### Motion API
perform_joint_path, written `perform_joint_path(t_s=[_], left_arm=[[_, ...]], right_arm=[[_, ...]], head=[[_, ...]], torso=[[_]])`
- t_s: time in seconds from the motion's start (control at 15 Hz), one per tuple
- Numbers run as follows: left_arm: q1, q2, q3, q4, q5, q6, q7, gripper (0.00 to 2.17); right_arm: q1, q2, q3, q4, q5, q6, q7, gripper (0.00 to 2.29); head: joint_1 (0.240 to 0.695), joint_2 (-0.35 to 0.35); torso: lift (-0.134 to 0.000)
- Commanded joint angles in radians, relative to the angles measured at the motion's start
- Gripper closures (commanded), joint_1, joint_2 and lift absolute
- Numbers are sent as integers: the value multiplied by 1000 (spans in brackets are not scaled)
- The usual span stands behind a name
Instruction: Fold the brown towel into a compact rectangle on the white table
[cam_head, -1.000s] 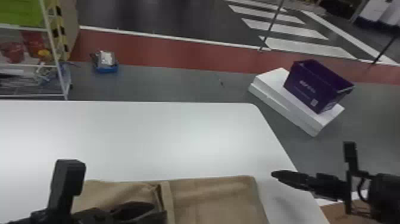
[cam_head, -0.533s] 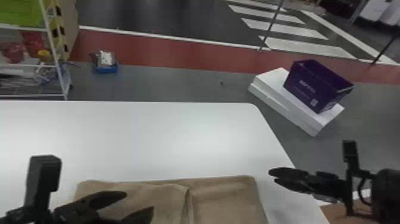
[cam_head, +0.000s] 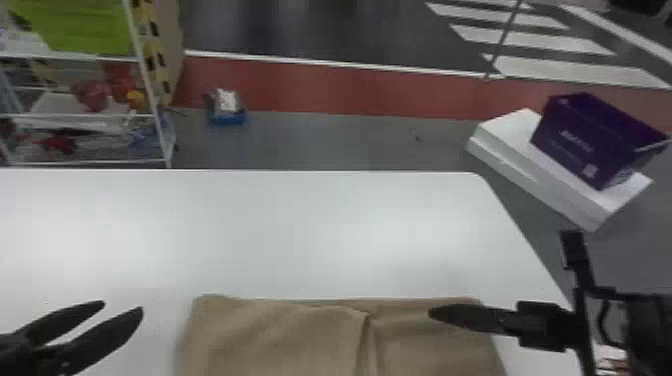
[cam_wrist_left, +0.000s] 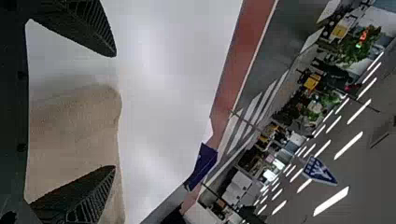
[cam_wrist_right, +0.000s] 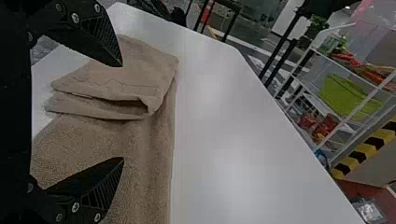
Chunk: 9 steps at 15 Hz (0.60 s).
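Where the towel (cam_head: 275, 335) ends (its far edge), white table (cam_head: 300, 235) stretches wide.

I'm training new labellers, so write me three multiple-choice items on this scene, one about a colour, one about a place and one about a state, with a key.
1. What colour is the floor strip beyond the table?
A. Green
B. Yellow
C. Red

2. Where is the purple box?
A. On the table
B. On white slabs
C. Under the table

3. How does the towel lie?
A. Partly folded
B. Rolled into a tube
C. Hanging off a gripper

Key:
1 C: the head view shows a red band crossing the floor.
2 B: the head view shows it sitting on the slabs, past the table's right edge.
3 A: the right wrist view shows layers doubled over at one end.
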Motion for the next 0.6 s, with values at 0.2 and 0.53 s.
perform_joint_path(t_s=[0.2,0.53], left_arm=[[-4,0,129,82,21,-39,-51,22],[-4,-2,143,103,25,-42,-72,26]], right_arm=[[-8,27,225,-16,92,2,-44,191],[-42,33,328,-15,142,2,-65,252]], head=[[695,85],[695,202]], torso=[[-124],[-124]])
